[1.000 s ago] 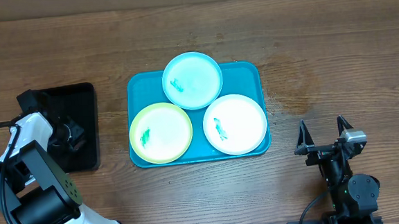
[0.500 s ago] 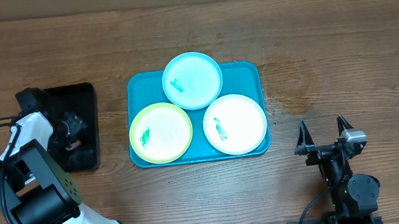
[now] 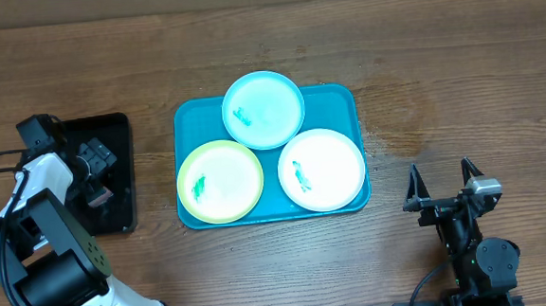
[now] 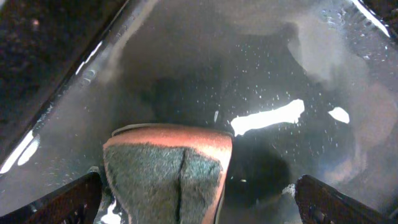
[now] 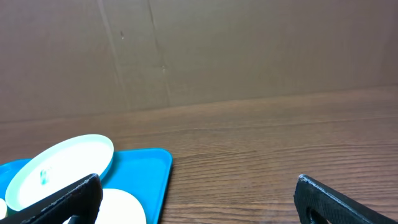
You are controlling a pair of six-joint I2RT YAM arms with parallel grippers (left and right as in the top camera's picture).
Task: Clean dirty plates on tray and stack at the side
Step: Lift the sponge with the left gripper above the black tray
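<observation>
Three dirty plates lie on the turquoise tray point(image 3: 187, 120), each with a green smear: pale blue point(image 3: 263, 109) at the back, yellow-green point(image 3: 220, 180) front left, white point(image 3: 321, 169) front right. My left gripper point(image 3: 95, 175) hangs open over the black tray point(image 3: 115, 134) at the far left. In the left wrist view a sponge point(image 4: 166, 171) with a green scouring face and orange body lies on the wet black tray point(image 4: 261, 74) between the spread fingers of the left gripper point(image 4: 198, 183), nearer the left one. My right gripper point(image 3: 443, 182) stands open and empty near the front right edge.
In the right wrist view the right gripper point(image 5: 198, 183) points across bare wood toward the cardboard wall, with the turquoise tray's right rim point(image 5: 163, 171), the pale blue plate point(image 5: 59, 168) and white plate point(image 5: 121, 208) at the lower left. A cardboard wall point(image 5: 249, 50) backs the table.
The left gripper's jaws have spread wide over the black tray, and the arm has shifted slightly toward the back. The right arm and the plates have not moved.
</observation>
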